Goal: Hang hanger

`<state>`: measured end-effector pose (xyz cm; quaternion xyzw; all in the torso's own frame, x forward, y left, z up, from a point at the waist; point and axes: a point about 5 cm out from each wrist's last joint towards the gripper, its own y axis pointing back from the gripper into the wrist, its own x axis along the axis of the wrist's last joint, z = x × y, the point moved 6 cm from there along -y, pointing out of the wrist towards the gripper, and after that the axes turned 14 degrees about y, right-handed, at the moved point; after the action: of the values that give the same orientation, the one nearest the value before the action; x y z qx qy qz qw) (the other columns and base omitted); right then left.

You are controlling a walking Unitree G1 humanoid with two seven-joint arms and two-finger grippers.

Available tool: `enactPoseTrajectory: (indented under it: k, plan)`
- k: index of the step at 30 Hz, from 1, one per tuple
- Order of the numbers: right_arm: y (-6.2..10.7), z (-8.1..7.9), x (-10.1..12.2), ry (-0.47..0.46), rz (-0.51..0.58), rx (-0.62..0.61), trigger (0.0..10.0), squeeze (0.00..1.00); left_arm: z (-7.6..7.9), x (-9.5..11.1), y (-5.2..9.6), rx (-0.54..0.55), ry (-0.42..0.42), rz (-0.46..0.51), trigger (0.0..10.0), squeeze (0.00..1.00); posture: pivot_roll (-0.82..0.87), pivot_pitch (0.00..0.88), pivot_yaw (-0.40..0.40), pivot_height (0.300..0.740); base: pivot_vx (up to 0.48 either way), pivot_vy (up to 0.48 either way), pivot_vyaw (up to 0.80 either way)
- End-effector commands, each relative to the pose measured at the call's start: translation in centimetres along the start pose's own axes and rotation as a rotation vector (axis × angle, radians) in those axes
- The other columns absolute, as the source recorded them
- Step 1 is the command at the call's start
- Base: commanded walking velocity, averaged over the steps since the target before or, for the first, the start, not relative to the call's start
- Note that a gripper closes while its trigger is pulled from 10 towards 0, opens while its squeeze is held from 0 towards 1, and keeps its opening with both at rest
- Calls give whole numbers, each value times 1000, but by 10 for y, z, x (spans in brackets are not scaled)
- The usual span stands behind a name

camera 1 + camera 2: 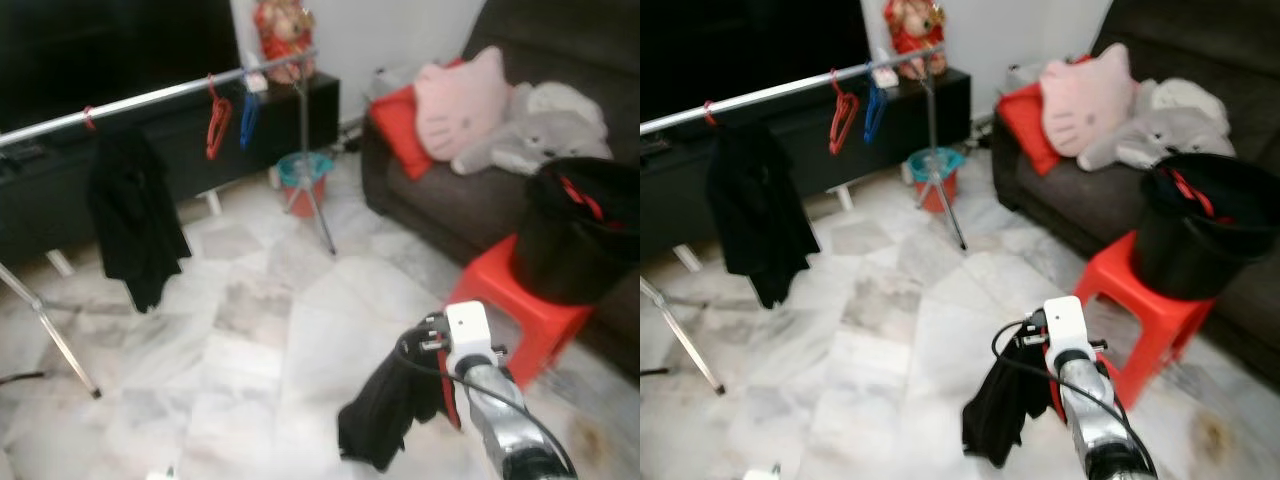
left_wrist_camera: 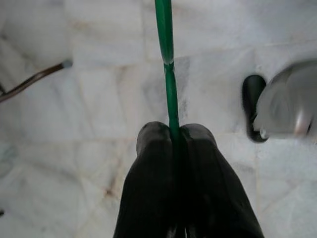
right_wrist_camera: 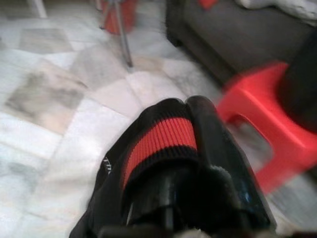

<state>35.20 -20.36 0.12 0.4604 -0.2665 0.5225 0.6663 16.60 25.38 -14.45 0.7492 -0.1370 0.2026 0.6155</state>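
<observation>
- Right gripper: fingers pressing together on a black garment with a red band, which is dangling low over the marble floor.
- Left gripper: fingers closing tight on a thin green hanger, which is pointing out over the floor tiles.
- Red stool: standing just to the right of the right arm, bearing a black bucket.
- Clothes rail: running across the far left, carrying a black garment on a hanger, plus a bare red hanger and a blue hanger.
- Sofa: sitting behind the stool, holding a pink cat-face cushion.
</observation>
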Motion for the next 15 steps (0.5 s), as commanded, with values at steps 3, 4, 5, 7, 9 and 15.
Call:
enactPoseTrajectory:
  k: [3, 4, 5, 7, 9, 15]
  plan:
    - [-4, 2, 24, 9, 75, -8, 10000, 0, 2, 10, -1, -5, -27, 14, 10000, 0, 104, 0, 15, 740, 0, 0, 0]
    - [-4, 4, 26, 11, 83, -10, 10000, 0, 4, 15, -2, -9, -27, 25, 10000, 0, 107, 0, 15, 740, 0, 0, 0]
    - [-4, 4, 26, 11, 85, -11, 10000, 0, 5, 17, -2, -9, -28, 29, 10000, 0, 107, 0, 14, 740, 0, 0, 0]
    - [-3, 5, 27, 21, 91, -11, 10000, 0, 6, 22, -3, -11, -28, 39, 10000, 0, 109, 0, 14, 740, 0, 0, 0]
    - [-3, 8, 31, 27, 101, -8, 10000, 0, 7, 28, -3, -13, -25, 56, 10000, 0, 110, 0, 13, 740, 0, 0, 0]
    - [-1, 20, 39, 60, 122, -17, 10000, 0, 7, 63, -3, -16, 17, 155, 10000, 0, 96, 0, 1, 740, 0, 0, 0]
